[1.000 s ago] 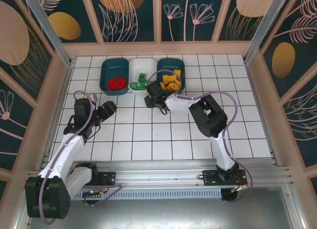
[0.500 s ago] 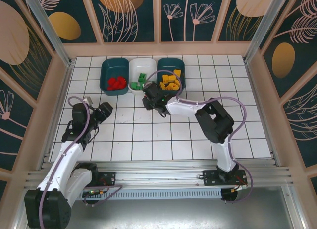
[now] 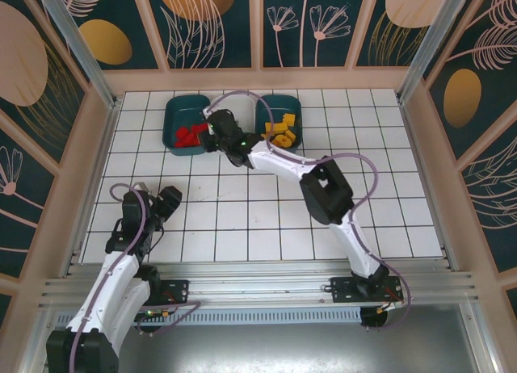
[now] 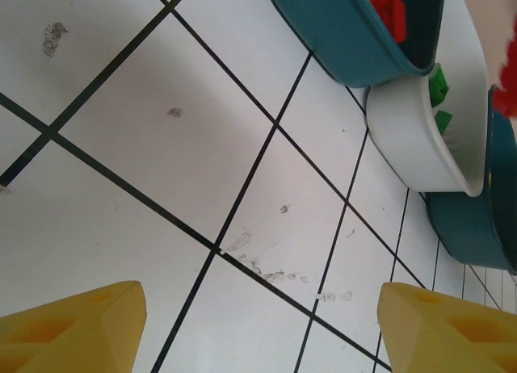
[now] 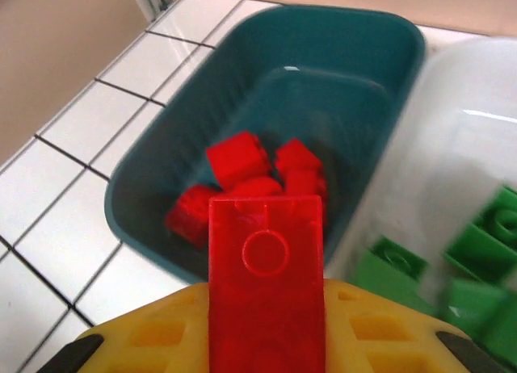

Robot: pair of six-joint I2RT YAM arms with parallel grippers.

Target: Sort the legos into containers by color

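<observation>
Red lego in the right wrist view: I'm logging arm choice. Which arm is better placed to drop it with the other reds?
Right. The right fingers grip the red lego close by the teal tub holding red legos; the left fingers stand open, empty, over bare tiles.

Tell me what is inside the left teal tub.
A pile of red legos sits in the left teal tub; the far half of its floor is bare. The red brick gripped by the right hand covers part of the pile, so the count is uncertain.
</observation>
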